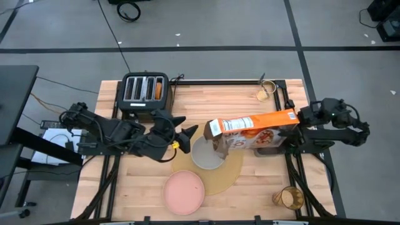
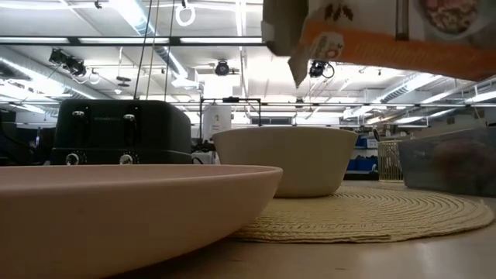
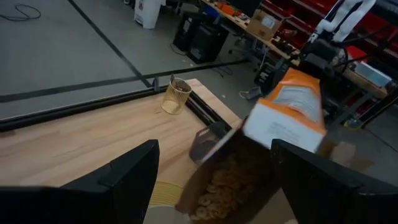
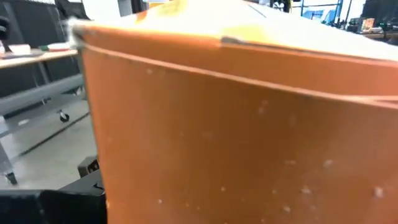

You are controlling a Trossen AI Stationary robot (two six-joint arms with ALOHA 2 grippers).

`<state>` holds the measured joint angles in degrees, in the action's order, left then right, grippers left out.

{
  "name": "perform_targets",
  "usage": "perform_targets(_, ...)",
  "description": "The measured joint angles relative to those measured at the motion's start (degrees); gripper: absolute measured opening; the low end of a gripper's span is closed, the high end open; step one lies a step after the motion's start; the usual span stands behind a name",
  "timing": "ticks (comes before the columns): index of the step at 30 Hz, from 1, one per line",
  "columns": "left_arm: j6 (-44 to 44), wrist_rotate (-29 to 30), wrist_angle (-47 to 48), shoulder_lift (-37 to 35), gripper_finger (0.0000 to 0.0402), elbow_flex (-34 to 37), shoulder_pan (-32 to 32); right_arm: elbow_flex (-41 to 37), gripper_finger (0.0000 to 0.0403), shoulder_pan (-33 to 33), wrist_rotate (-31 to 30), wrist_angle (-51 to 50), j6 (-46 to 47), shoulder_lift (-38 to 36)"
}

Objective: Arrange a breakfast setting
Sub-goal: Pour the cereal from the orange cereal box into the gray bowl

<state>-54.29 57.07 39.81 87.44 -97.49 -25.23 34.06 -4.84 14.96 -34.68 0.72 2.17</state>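
An off-white bowl (image 1: 206,154) (image 2: 280,159) stands on the round tan placemat (image 1: 226,175) (image 2: 372,213). An orange cereal box (image 1: 253,125) (image 3: 292,106) hangs above them, held by my right gripper (image 1: 301,117). Its open flap end (image 1: 214,129) is over the bowl's far side, and cereal rings show inside (image 3: 217,190). My left gripper (image 1: 182,136) (image 3: 214,186) is open just left of the bowl and points at the box's open end. The pink plate (image 1: 183,190) (image 2: 116,209) lies near the front edge. An amber tumbler (image 1: 287,198) is at the near right. My right gripper holds the cereal box by its closed bottom end (image 1: 291,116), coming in about level from the table's right side. The box itself hides the fingers in the right wrist view. The box lies roughly level, lifted clear of the table, with its open end over the bowl.
The black four-slot toaster (image 1: 145,92) (image 2: 120,132) stands at the far left with something brown in one slot. A dark see-through container (image 1: 270,147) (image 2: 453,159) sits under the box. A small gold wire-mesh cup stands at the far right corner.
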Motion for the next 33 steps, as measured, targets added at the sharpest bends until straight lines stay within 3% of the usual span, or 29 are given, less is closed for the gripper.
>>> perform_targets(10,-6.97,-3.1,7.82,-0.07,0.0314,0.0,-0.11,0.35,0.0308,0.0,1.55,-0.71,0.2,8.19)
perform_targets(33,-7.78,-6.41,13.13,-0.07,0.0314,0.0,-0.12,4.71,0.0305,0.0,-0.32,-2.97,0.43,19.28)
